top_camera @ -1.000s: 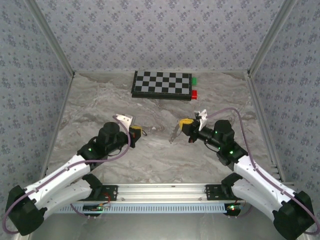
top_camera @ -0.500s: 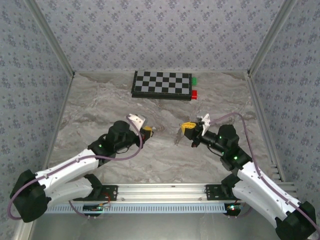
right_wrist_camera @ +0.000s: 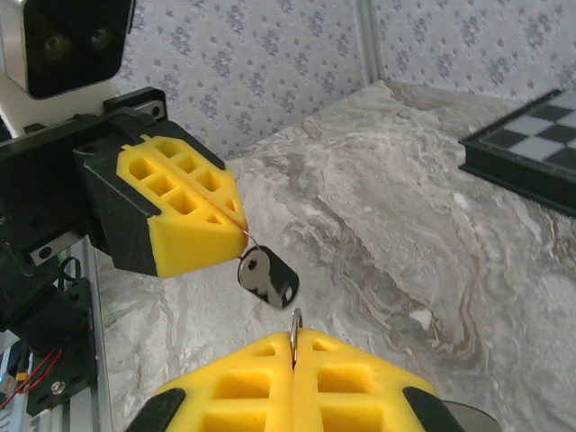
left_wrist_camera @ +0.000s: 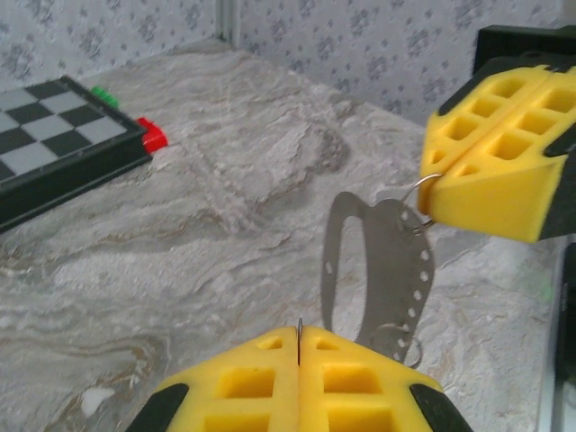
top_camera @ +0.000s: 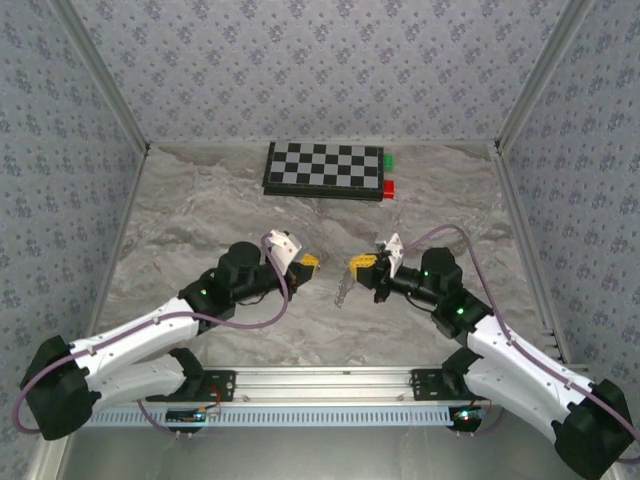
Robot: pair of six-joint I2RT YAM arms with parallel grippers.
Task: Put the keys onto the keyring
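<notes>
Both arms have swung inward, tips now near each other. Left gripper [top_camera: 308, 262] jaws pinch together on what looks like a thin wire, the tiny all-silver key [right_wrist_camera: 267, 277] dangling just below them. Right gripper [top_camera: 360, 263] jaws clamp the pale silver elongated oval metal keyring [left_wrist_camera: 396, 252], hanging beneath them.

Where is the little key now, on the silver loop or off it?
Off. The key hangs from the left gripper; the keyring hangs separately from the right gripper.
</notes>
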